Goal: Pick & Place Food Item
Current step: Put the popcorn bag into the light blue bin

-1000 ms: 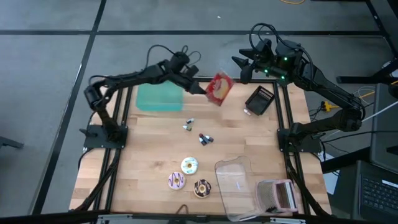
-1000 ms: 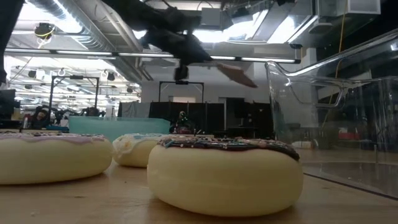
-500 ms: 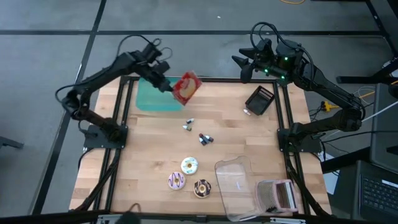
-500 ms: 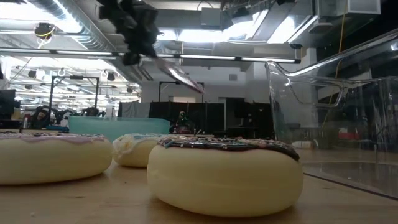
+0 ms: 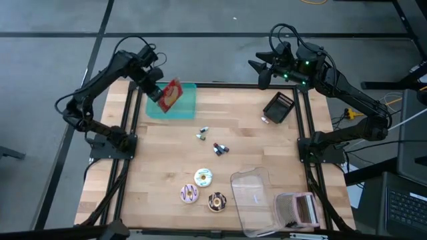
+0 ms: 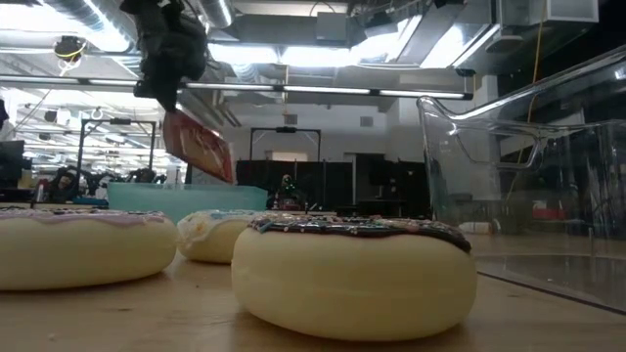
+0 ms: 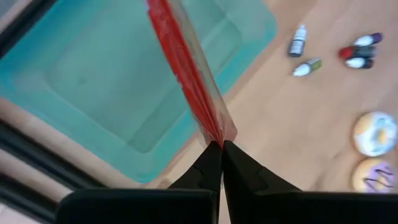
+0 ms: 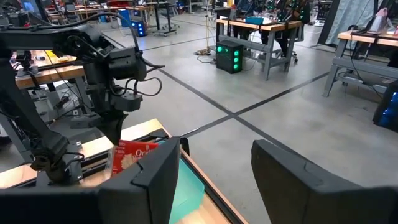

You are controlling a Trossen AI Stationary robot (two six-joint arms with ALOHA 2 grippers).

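Holding a flat red snack packet (image 5: 171,94) by its edge, the left gripper (image 5: 157,96) has its fingers pinched tight on it, and the packet hangs clear above the shallow teal plastic bin (image 5: 187,107) directly below. Picking looks done; lowering and letting go into the bin remain. The right gripper (image 5: 261,72) waits with jaws apart, well away across the wooden table (image 5: 260,150), holding nothing.

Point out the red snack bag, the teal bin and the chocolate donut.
red snack bag (image 5: 172,94), high view, middle of its red face.
teal bin (image 5: 189,107), high view, bare floor near its right side.
chocolate donut (image 5: 216,201), high view, its frosted top.
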